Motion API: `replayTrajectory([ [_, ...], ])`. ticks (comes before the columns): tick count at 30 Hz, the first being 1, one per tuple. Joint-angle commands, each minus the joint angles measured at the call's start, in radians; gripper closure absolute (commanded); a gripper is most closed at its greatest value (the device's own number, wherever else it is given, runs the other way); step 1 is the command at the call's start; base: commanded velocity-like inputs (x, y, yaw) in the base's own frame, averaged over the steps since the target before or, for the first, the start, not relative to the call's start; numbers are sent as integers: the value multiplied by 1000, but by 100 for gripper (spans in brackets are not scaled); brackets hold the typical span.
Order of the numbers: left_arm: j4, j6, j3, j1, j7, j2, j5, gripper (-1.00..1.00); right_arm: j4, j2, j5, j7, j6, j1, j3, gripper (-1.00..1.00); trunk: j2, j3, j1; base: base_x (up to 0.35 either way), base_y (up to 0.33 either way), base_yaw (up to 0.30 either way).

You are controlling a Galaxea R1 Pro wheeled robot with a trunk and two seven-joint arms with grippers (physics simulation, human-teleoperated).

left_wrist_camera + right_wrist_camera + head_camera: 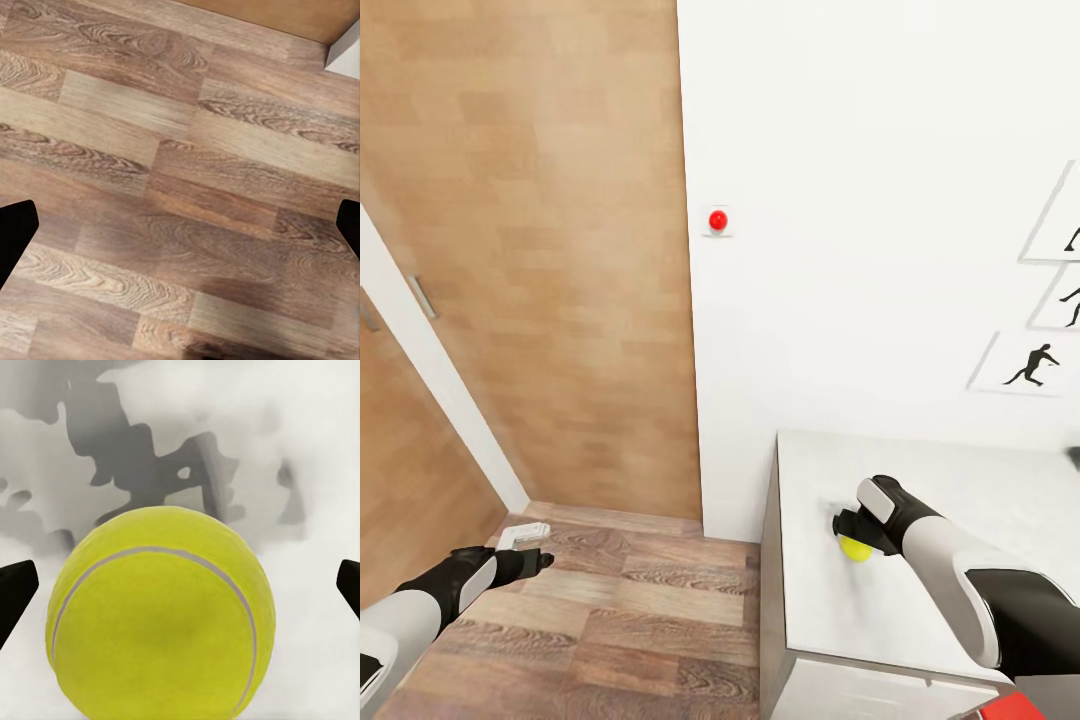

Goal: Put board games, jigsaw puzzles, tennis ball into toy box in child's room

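The tennis ball [854,548], yellow-green, lies on the white table [920,610] near its left edge. My right gripper [848,528] hangs right over it, open. In the right wrist view the ball [161,619] sits between the two widely spread dark fingertips [15,592] of the right gripper [180,592], with gaps on both sides. My left gripper [532,561] is held low over the wood-plank floor [180,150], and the left gripper [180,232] is open and holds nothing. The toy box, board games, jigsaw puzzles and bed are out of view.
A white wall stands behind the table with a small red knob [717,220] and black silhouette pictures [1032,365]. A tall wooden panel [560,250] fills the left. The floor lies between that panel and the table's left side.
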Motion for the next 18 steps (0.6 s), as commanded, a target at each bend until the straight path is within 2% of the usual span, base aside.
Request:
replayTrajectory([
  [1, -1, 5, -5, -1, -1, 1, 6, -100, -2, 0, -9, -8, 4, 0, 2, -100, -2, -2, 1, -3, 0, 0],
  [18, -1, 5, -5, -1, -1, 1, 6, -100, -2, 0, -9, -8, 4, 0, 2, -100, -2, -2, 1, 0, 0, 0],
])
